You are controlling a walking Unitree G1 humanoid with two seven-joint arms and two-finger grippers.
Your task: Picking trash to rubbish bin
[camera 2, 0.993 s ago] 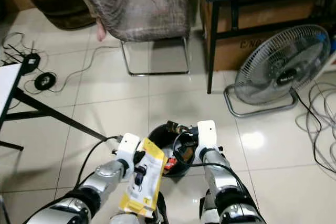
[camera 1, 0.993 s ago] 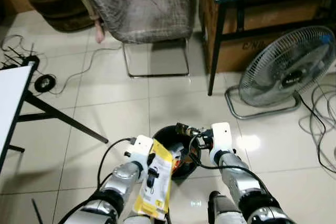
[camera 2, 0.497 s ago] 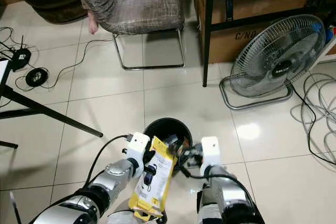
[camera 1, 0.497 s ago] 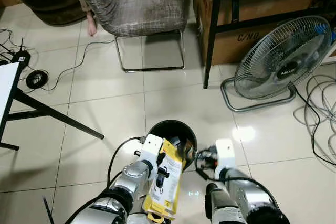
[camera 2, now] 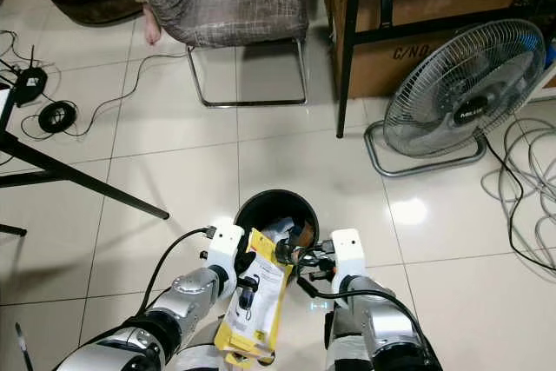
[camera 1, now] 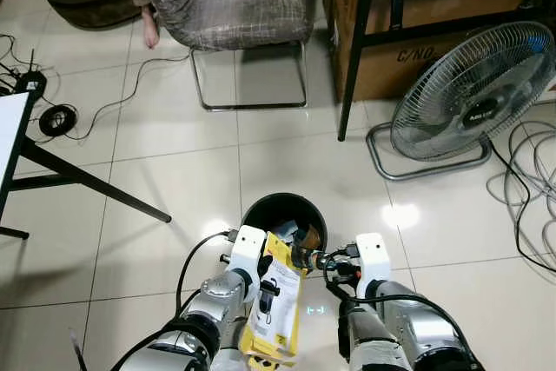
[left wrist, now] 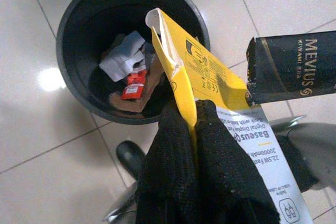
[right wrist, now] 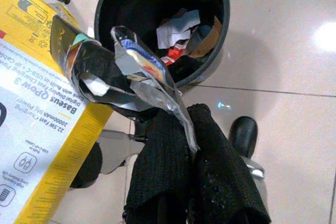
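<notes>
Left eye view: you've edged back a little from the bin [camera 1: 283,215], both grippers still clamping trash, release next.

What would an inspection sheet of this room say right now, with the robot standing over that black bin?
Surface: glossy tiled floor.
Job's things: black rubbish bin holding paper scraps; yellow package; crumpled dark wrapper.
Clutter: nothing seen loose near the bin.
Grippers: left tool shut on the yellow package, beside the bin; right tool shut on the dark wrapper, at the bin's edge.
Cables: cord loops by the fan; thin wire under the chair.
Surroundings: floor fan, draped chair, table leg.
</notes>
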